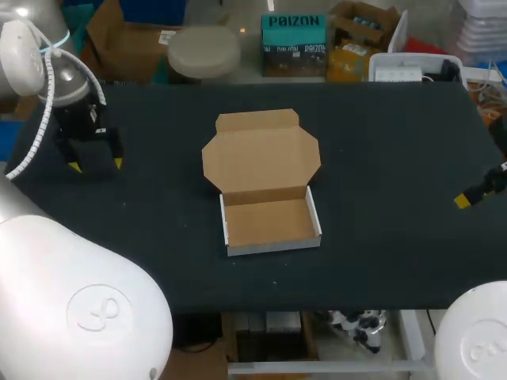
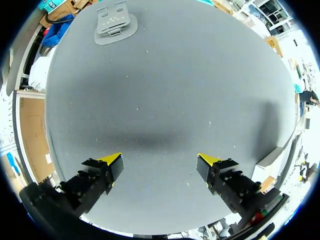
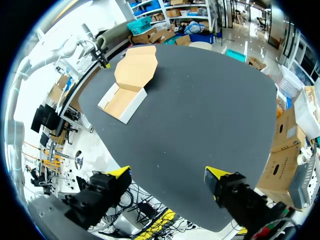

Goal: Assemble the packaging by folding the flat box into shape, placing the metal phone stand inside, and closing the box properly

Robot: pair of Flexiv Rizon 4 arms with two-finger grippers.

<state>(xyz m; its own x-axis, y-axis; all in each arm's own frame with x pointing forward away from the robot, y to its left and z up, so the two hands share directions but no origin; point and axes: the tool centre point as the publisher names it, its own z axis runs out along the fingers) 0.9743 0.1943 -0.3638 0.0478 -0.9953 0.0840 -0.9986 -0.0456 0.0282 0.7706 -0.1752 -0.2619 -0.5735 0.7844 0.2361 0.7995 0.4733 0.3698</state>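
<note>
Sitting on the black table (image 1: 380,261), in the middle and closest to the front edge, is the cardboard box (image 1: 265,190). Its low tray (image 1: 269,223) is folded up with white sides, and there is nothing in it. The right gripper (image 1: 467,198) hangs at the right edge of the table, well apart from the box. In the right wrist view the right gripper (image 3: 167,174) has its yellow fingers spread wide and holds nothing, with the box (image 3: 129,82) far ahead of it. The left gripper (image 1: 96,165) hangs over the left side of the table. Its fingers are spread wide too and hold nothing (image 2: 160,160). Behind the tray, the box lid (image 1: 261,154) stands open and tilted up. The grey metal phone stand (image 2: 116,22) lies near the table's edge, far ahead of the left gripper.
</note>
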